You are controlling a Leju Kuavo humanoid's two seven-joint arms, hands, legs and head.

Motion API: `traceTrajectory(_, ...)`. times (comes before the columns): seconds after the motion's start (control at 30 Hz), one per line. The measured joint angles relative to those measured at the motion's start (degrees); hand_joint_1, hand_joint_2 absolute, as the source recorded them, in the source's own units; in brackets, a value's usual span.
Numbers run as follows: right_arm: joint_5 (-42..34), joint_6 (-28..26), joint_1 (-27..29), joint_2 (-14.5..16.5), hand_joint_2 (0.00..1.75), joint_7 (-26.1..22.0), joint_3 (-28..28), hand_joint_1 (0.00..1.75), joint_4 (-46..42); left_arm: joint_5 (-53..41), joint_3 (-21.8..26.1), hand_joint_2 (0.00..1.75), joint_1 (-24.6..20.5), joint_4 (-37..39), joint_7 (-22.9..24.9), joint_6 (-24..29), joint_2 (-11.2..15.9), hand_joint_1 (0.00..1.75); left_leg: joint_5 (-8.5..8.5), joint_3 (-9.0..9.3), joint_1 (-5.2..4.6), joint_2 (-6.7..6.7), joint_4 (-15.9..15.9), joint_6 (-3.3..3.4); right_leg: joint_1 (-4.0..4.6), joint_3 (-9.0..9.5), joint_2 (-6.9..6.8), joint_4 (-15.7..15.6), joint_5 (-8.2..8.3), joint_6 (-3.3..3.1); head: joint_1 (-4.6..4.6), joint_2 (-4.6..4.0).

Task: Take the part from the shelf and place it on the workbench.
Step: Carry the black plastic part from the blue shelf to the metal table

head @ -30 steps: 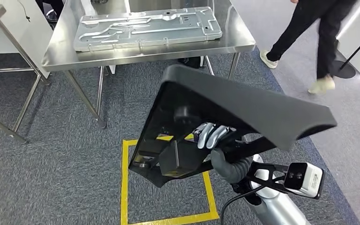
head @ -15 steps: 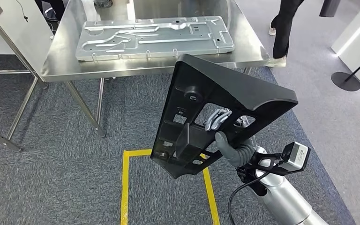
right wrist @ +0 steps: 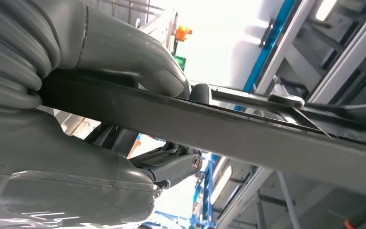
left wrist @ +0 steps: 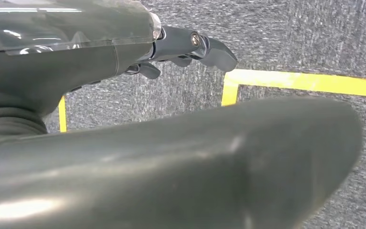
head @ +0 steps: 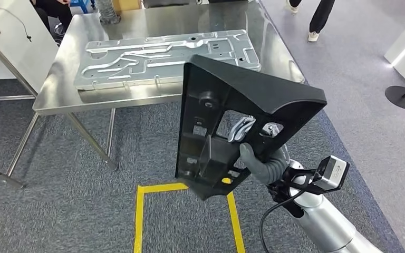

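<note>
Close to our body, our right hand (head: 257, 153) grips the black plastic part (head: 227, 126) by its lower edge, thumb on one face and fingers through an opening, so the part stands almost upright above the hand, over the yellow floor marking (head: 140, 221). We judge this keeps it steady while carrying. Our left hand (left wrist: 190, 45) hangs with fingers curled, holding nothing. Farther ahead stands the steel workbench (head: 58, 95), already bearing a metal panel (head: 158, 55); the part is not yet there.

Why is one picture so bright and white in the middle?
Right wrist view: it looks upward into bright light behind the black part that the right hand grips, so the background washes out. Head view: the steel workbench shows soft glare. Left wrist view: the close left hand is blurry.
</note>
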Motion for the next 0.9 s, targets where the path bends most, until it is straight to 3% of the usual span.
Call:
traceTrajectory(0.03, 0.0, 0.1, 0.0, 0.0, 1.75, 0.0, 0.6, 1.75, -0.4, -0.1, 0.0, 0.00, 0.1, 0.0, 0.0, -0.1, 0.0, 0.00, 0.87, -0.56, -0.07, 0.02, -1.7, 0.31, 0.19, 0.88, 0.03, 0.0, -0.67, -0.06, 0.00, 0.00)
traceTrajectory(0.07, 0.0, 0.3, 0.0, 0.1, 1.75, -0.1, 1.2, 1.75, -0.7, -0.1, -0.1, 0.00, 0.1, 0.0, 0.0, -0.1, 0.0, 0.00, 3.31, -0.40, -0.20, 0.06, -4.9, 0.79, 0.39, 1.74, 0.05, 0.0, -1.31, -0.10, 0.00, 0.00)
traceTrajectory(0.13, 0.2, 0.9, -0.1, 0.3, 1.75, -0.4, 2.5, 1.75, -1.4, -0.2, -0.1, 0.00, 0.2, 0.0, 0.1, -0.2, 0.3, 0.00, 9.75, 0.32, -0.74, -0.01, -11.1, 1.89, 0.60, 3.12, 0.13, -0.1, -2.39, -0.03, 0.01, 0.00)
traceTrajectory(0.17, 0.3, 1.2, -0.2, 0.4, 1.75, -0.5, 3.1, 1.75, -1.6, -0.2, -0.1, 0.00, 0.2, 0.0, 0.2, -0.2, 0.4, 0.00, 11.87, 0.67, -1.04, -0.15, -12.9, 2.32, 0.59, 3.53, 0.23, -0.3, -2.81, 0.18, 0.01, 0.00)
traceTrajectory(0.2, 0.5, 1.6, -0.3, 0.6, 1.75, -0.6, 3.8, 1.75, -1.9, -0.2, -0.1, 0.00, 0.3, 0.0, 0.2, -0.2, 0.5, 0.00, 12.87, 0.81, -1.28, -0.29, -13.8, 2.63, 0.51, 3.85, 0.35, -0.2, -3.01, 0.44, 0.02, 0.00)
traceTrajectory(0.27, 0.6, 2.1, -0.6, 0.9, 1.75, -0.5, 4.6, 1.75, -2.8, -0.2, -0.1, 0.00, 0.2, 0.0, 0.2, -0.2, 0.6, 0.00, 12.76, 1.81, -1.29, -0.46, -15.0, 2.97, 0.43, 4.18, 0.50, 0.4, -3.01, 1.11, 0.00, 0.01)
traceTrajectory(0.33, 0.6, 2.3, -1.4, 1.0, 1.75, -0.2, 5.2, 1.75, -3.7, -0.1, -0.1, 0.00, 0.0, 0.0, 0.0, -0.2, 0.7, 0.00, 12.60, 3.47, -0.90, -0.43, -16.0, 3.17, 0.38, 3.05, 0.43, 3.1, -3.17, 1.77, 0.02, 0.01)
traceTrajectory(0.43, 0.2, 1.2, -2.4, 1.1, 1.75, 0.9, 6.1, 1.75, -4.8, -0.4, -0.2, 0.00, -0.2, 0.0, -0.2, -0.5, 0.7, 0.00, 11.65, 5.25, -0.45, -0.40, -16.6, 3.14, -0.23, -3.62, 0.23, 12.6, -6.48, 3.04, 0.03, 0.00)
traceTrajectory(0.5, 0.1, 0.1, -2.4, 1.1, 1.75, 1.2, 6.6, 1.75, -5.5, -0.8, -0.2, 0.00, -0.1, 0.0, -0.2, -0.7, 0.7, 0.00, 10.54, 6.40, -0.09, -0.49, -16.6, 2.84, -0.82, -7.52, 0.14, 15.8, -8.09, 3.72, 0.02, 0.00)
traceTrajectory(0.53, 0.1, -0.3, -2.4, 1.0, 1.75, 1.2, 6.8, 1.75, -5.8, -0.9, -0.2, 0.00, 0.0, 0.0, -0.2, -0.7, 0.7, 0.00, 9.85, 7.24, 0.15, -0.56, -16.5, 2.58, -1.09, -8.17, 0.09, 14.6, -7.40, 4.01, 0.02, 0.00)
traceTrajectory(0.57, 0.1, -0.6, -2.4, 1.0, 1.75, 1.2, 6.9, 1.75, -6.0, -1.0, -0.3, 0.00, 0.1, 0.0, -0.2, -0.8, 0.7, 0.00, 9.07, 8.24, 0.39, -0.62, -16.5, 2.26, -1.34, -7.99, 0.03, 11.6, -5.38, 4.21, 0.02, 0.00)
traceTrajectory(0.6, 0.1, -0.7, -2.4, 1.0, 1.75, 1.2, 7.1, 1.75, -6.2, -1.1, -0.3, 0.00, 0.2, 0.0, -0.2, -0.8, 0.7, 0.00, 8.25, 9.08, 0.56, -0.67, -16.5, 1.89, -1.57, -7.40, -0.10, 7.7, -1.97, 4.40, 0.03, 0.00)
traceTrajectory(0.67, 0.1, -0.9, -2.3, 0.9, 1.75, 1.2, 7.4, 1.75, -6.5, -1.1, -0.4, 0.00, 0.1, 0.0, -0.2, -0.8, 0.7, 0.00, 6.68, 10.34, 0.63, -0.69, -16.4, 1.08, -1.62, -6.58, -0.34, 1.9, 3.78, 4.02, 0.03, 0.00)
traceTrajectory(0.7, 0.2, -1.0, -2.3, 0.8, 1.75, 1.2, 7.6, 1.75, -6.6, -1.2, -0.5, 0.00, 0.0, 0.0, -0.2, -0.8, 0.7, 0.00, 6.21, 10.74, 0.58, -0.65, -16.4, 0.63, -1.55, -6.52, -0.37, 0.7, 5.18, 3.51, 0.02, 0.00)
traceTrajectory(0.8, 0.2, -1.4, -2.3, 0.5, 1.75, 0.8, 7.9, 1.75, -7.0, -1.2, -0.7, 0.00, -0.3, 0.0, -0.1, -0.8, 0.8, 0.00, 6.88, 10.52, 0.69, -0.46, -14.6, -0.49, -1.39, -5.62, -0.17, 0.3, 4.28, 1.73, -0.04, 0.01)
traceTrajectory(0.87, 0.2, -1.7, -2.3, 0.4, 1.75, 0.4, 7.9, 1.75, -7.1, -1.1, -0.8, 0.00, -0.4, 0.0, -0.1, -0.7, 0.8, 0.00, 7.29, 7.48, 0.88, -0.24, -9.3, -0.82, -1.38, -4.18, -0.18, 0.0, 3.31, 0.94, -0.04, 0.01)
traceTrajectory(0.9, 0.3, -1.8, -2.2, 0.5, 1.75, 0.2, 8.0, 1.75, -7.1, -1.0, -0.8, 0.00, -0.4, 0.0, -0.1, -0.7, 0.8, 0.00, 6.54, 5.13, 0.93, -0.12, -5.9, -0.93, -1.31, -3.43, -0.27, -0.1, 2.71, 0.67, -0.03, 0.00)
